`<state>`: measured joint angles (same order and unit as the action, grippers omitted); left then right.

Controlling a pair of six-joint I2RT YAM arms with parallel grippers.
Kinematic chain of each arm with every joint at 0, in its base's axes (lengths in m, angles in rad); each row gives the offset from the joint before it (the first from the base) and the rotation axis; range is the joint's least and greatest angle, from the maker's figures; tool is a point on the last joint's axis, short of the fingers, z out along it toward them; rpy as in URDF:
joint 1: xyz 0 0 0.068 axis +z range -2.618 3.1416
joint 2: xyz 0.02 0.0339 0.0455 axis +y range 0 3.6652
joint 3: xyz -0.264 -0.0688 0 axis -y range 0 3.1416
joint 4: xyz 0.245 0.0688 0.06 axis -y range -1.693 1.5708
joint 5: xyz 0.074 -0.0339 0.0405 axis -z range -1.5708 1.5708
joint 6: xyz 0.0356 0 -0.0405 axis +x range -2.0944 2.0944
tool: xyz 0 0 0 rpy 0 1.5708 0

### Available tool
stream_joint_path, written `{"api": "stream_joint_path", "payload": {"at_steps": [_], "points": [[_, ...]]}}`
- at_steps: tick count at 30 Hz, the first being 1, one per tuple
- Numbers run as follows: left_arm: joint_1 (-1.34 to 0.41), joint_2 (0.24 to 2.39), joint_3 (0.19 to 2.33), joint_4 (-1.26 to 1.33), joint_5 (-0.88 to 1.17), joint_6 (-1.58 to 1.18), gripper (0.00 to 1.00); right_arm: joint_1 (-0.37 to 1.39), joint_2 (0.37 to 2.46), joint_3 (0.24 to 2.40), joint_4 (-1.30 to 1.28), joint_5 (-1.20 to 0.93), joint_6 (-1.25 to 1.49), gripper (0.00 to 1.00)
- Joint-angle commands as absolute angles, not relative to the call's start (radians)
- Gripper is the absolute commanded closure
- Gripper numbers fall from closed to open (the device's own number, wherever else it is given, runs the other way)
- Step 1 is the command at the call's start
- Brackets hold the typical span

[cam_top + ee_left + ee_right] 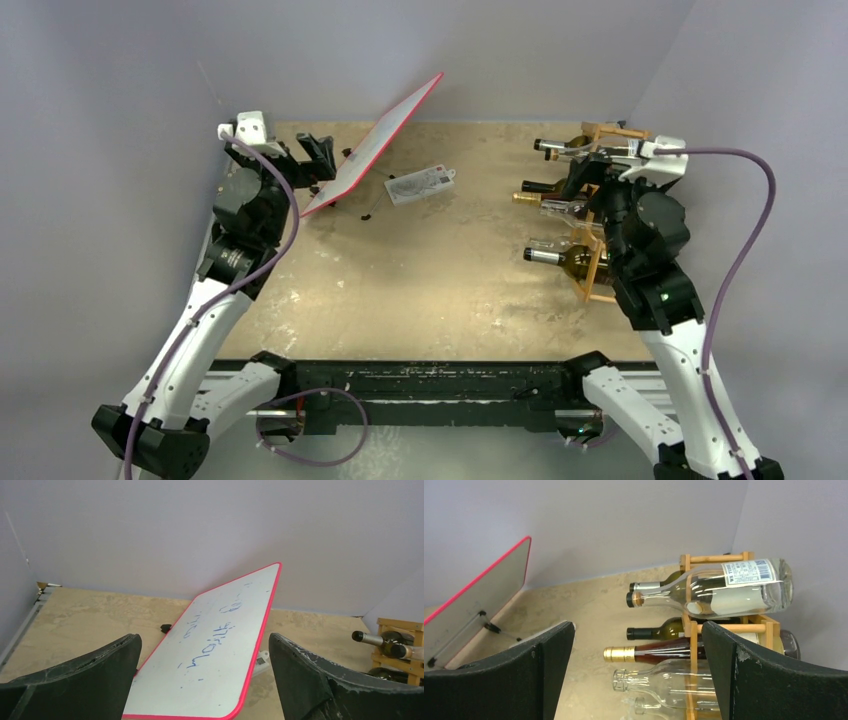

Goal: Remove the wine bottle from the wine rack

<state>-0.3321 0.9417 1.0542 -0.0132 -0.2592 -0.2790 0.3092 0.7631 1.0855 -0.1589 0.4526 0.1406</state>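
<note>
Wine bottles, seven, lie in one wine rack; one red-edged board.

Wine rack stands on the table, with bottles lying in it, necks leftward, and a top bottle across its upper bars; a leaning board stands well left of the rack, with a card between them.

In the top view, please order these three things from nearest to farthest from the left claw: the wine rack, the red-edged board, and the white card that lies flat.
Counted from the left claw:
1. red-edged board, tilted up just to the claw's right.
2. white card, lying flat further right, past the board's lower edge.
3. wine rack, at the far right side.
</note>
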Motion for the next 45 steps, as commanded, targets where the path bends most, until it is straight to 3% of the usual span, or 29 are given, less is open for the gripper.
{"api": "stream_joint_path", "payload": {"at_steps": [1,12,22,25,31,41,45], "points": [[-0.387,0.939,1.036,0.1,-0.301,-0.288,0.03,0.319,0.838,1.193,-0.294,0.376,0.143,0.0],[-0.501,0.928,1.009,0.139,-0.466,-0.24,0.09,0.324,0.977,1.339,-0.599,0.286,-0.08,0.0],[-0.54,0.908,0.996,0.153,-0.649,-0.232,0.12,0.325,0.994,1.319,-0.571,0.387,-0.371,0.0],[-0.546,0.904,0.991,0.158,-0.684,-0.228,0.12,0.325,0.977,1.278,-0.592,0.235,-0.549,0.0],[-0.564,0.902,0.985,0.166,-0.712,-0.218,0.12,0.325,1.01,1.301,-0.654,0.15,-0.702,0.07],[-0.581,0.895,0.976,0.173,-0.747,-0.207,0.12,0.328,1.069,1.214,-0.656,0.139,-0.825,0.1],[-0.584,0.897,0.977,0.173,-0.751,-0.212,0.13,0.331,1.085,1.199,-0.618,0.196,-0.852,0.17]]}}
